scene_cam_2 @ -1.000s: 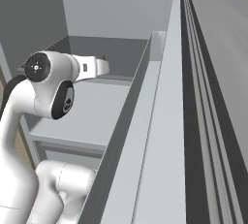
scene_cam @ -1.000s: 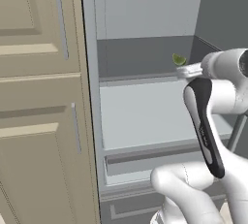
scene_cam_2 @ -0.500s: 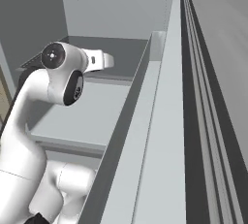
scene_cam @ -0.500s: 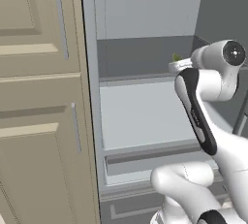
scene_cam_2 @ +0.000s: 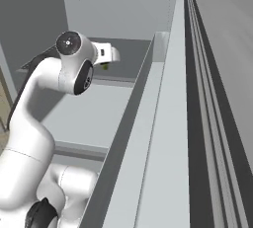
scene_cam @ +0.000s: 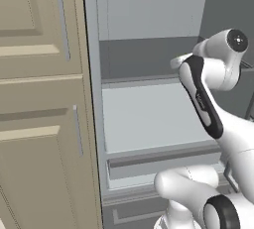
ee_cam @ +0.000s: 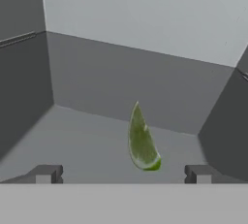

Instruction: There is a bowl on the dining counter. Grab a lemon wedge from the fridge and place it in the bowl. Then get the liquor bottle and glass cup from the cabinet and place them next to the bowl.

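Yellow-green lemon wedge (ee_cam: pixel 141 140) ahead of open hand (ee_cam: pixel 123 173)

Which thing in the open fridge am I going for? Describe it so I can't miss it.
Look inside the grey fridge, on its upper shelf. The lemon wedge stands there on edge, a small yellow-green sliver just ahead of the open pincer, the one coloured thing among grey walls.

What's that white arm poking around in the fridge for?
It is after a lemon wedge. The fridge stands open and the arm reaches onto one of its grey shelves. In the hand view, the gripper is open, with the wedge standing on the shelf just ahead, between its two fingertips. Nothing is gripped yet, so closing in on the wedge looks like the likely next move.
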Robot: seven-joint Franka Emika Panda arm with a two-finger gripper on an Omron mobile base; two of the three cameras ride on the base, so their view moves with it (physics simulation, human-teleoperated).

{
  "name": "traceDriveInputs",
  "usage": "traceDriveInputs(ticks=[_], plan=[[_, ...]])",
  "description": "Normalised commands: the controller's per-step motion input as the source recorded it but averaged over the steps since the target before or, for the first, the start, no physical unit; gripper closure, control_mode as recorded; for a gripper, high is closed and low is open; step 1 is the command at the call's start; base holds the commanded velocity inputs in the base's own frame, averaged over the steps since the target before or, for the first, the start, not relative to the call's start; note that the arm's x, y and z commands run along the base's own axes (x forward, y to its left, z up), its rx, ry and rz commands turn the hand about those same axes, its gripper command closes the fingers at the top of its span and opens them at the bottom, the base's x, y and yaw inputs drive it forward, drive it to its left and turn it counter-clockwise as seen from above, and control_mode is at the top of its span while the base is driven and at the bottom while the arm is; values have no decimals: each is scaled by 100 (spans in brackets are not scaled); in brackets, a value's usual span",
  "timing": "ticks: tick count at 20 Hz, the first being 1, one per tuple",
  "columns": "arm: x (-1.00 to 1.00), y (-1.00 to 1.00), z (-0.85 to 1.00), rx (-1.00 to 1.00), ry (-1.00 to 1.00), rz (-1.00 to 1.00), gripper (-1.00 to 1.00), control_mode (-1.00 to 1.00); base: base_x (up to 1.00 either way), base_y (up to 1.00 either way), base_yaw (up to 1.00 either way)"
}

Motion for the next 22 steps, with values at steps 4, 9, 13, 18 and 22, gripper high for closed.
traceDriveInputs(ticks=[4,9,13,18,22], plan=[[21,-5,-1,0,0,8,-100,-100,0,0,0],[4,-12,-15,0,0,8,-100,-100,0,0,0],[3,-2,-20,0,0,2,-100,-100,0,0,0],[12,0,-9,0,0,0,-100,-100,0,0,0],[20,0,0,0,0,0,-100,-100,0,0,0]])
